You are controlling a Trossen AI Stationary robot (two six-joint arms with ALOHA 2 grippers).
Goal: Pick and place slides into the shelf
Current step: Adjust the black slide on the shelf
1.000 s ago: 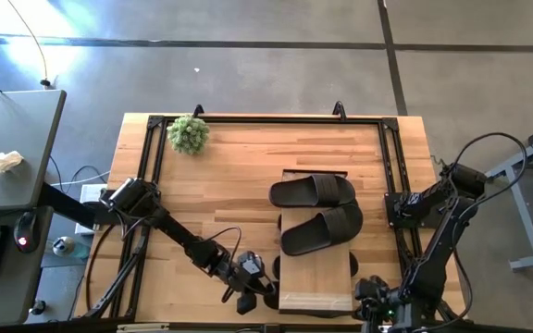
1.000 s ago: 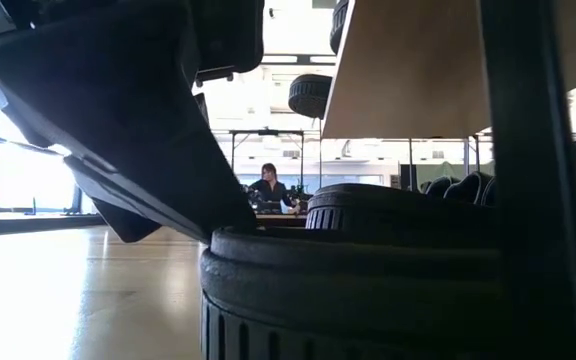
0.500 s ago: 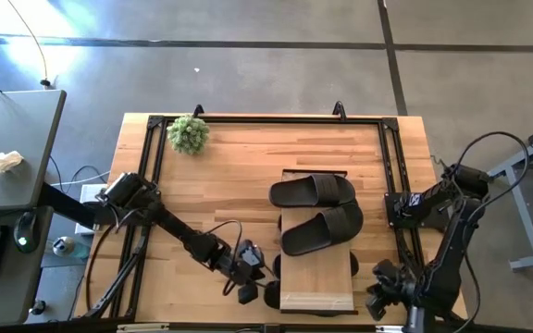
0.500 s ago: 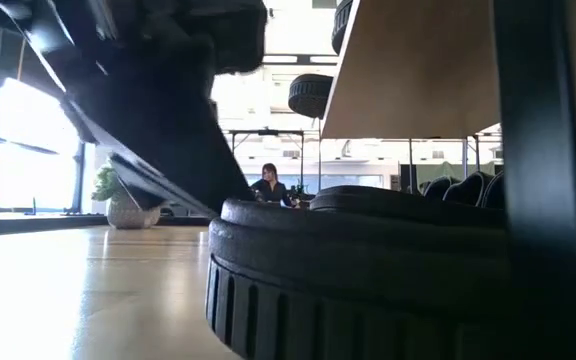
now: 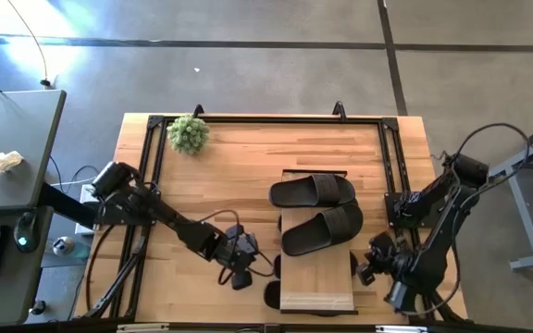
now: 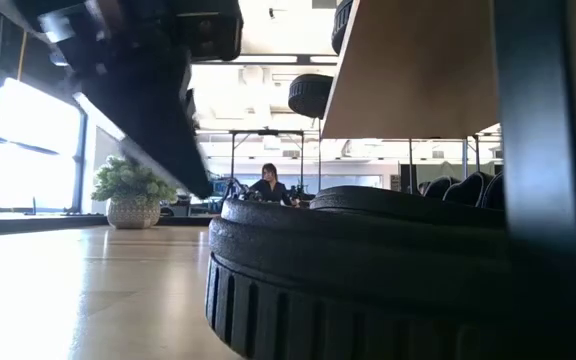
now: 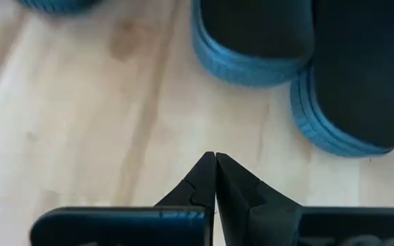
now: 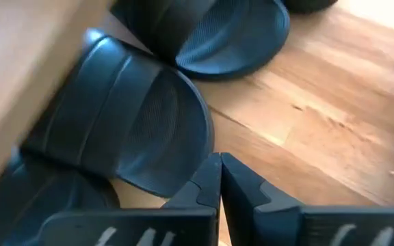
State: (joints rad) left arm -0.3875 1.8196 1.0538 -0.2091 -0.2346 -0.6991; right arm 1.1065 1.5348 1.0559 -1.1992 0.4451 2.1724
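The shelf (image 5: 317,277) stands at the table's near middle. Two black slides (image 5: 313,191) (image 5: 322,229) lie across its plank top. More slides lie on the table under it; their ends (image 7: 252,41) (image 7: 351,89) poke out on its left, and two (image 8: 142,123) (image 8: 224,34) show at its right by the plank (image 8: 33,68). My left gripper (image 5: 241,276) is shut and empty, left of the shelf, above the table. My right gripper (image 5: 370,261) is shut and empty, right of the shelf.
A small potted plant (image 5: 188,134) stands at the far left corner. A dark frame (image 5: 151,166) runs along the table's left, far and right sides. In the low view a slide's ribbed sole (image 6: 368,290) fills the near right, under the shelf's plank (image 6: 418,70). Bare wood lies left of the shelf.
My left gripper has risen and drawn back from the slide end at the shelf's left, toward the table's left and far side; it stays shut. My right gripper has gone from the near edge toward the far edge beside the shelf and has rolled about. The slides have kept still.
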